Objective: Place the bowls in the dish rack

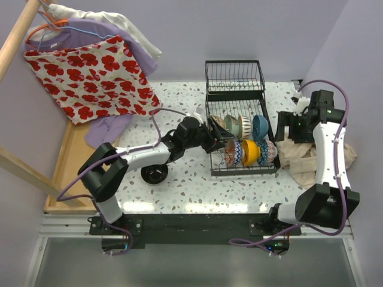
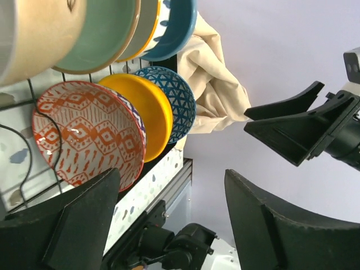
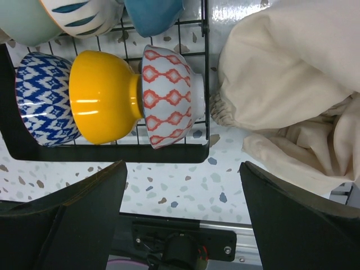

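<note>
1. A flat wooden tray (image 1: 63, 170) lies at the worktop's left edge. Above it a soft white cloth printed with red poppies (image 1: 96, 78) hangs from a clothes hanger on a pale wooden rail.
2. The worktop (image 1: 185, 188) is smooth white terrazzo flecked with grey and brown, and pale lilac walls (image 1: 239, 30) close it in.
3. A glossy dark round bowl (image 1: 154, 174) sits upright on the worktop under the left arm, outside the rack.
4. The left pincer (image 2: 171, 177) hangs at the rack's left side, released, its matte black fingers (image 2: 73, 225) spread wide with nothing between them.
5. The black wire dish rack (image 1: 242, 171) stands right of centre; its higher-walled basket section is at the far end.
6. Glazed ceramic bowls stand on edge between the tines in two rows. One is orange-red patterned (image 2: 84, 132), one blue-and-white patterned (image 1: 235, 152), one orange-yellow (image 1: 251, 152) and one plain blue (image 1: 260, 125).
7. The right pincer (image 3: 183, 166) hovers just right of the rack, also released and empty.
8. A crumpled cream cloth (image 1: 299, 158) lies beside the rack's right edge.
</note>
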`<state>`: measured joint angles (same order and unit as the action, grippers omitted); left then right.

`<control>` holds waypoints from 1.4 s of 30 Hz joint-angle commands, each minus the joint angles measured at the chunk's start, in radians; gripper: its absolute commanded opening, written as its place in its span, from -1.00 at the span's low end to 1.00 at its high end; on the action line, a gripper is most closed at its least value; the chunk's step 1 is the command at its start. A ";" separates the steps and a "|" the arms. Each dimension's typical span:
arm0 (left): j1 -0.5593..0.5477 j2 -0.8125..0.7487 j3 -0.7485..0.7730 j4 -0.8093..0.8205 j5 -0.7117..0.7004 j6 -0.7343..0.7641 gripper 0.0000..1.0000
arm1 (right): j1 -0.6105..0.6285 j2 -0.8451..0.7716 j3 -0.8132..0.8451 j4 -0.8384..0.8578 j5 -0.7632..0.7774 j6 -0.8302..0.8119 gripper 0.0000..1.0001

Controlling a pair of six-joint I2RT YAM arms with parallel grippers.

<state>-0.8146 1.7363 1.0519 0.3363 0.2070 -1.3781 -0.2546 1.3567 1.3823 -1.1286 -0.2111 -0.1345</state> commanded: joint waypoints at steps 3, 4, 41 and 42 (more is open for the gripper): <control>0.126 -0.121 0.083 -0.189 0.187 0.404 0.62 | -0.002 0.007 0.086 -0.011 -0.077 -0.017 0.72; 0.155 -0.121 0.098 -0.216 0.237 0.498 0.61 | -0.002 0.005 0.095 -0.011 -0.088 -0.016 0.72; 0.097 -0.402 -0.179 -1.217 -0.038 1.792 0.38 | -0.002 -0.160 -0.025 0.043 -0.274 0.007 0.71; 0.097 -0.408 -0.197 -1.205 -0.046 1.794 0.26 | 0.000 -0.162 -0.032 0.043 -0.275 0.010 0.71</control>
<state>-0.7147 1.3781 0.8993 -0.9520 0.1951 0.3874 -0.2546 1.2026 1.3434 -1.0885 -0.4500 -0.1478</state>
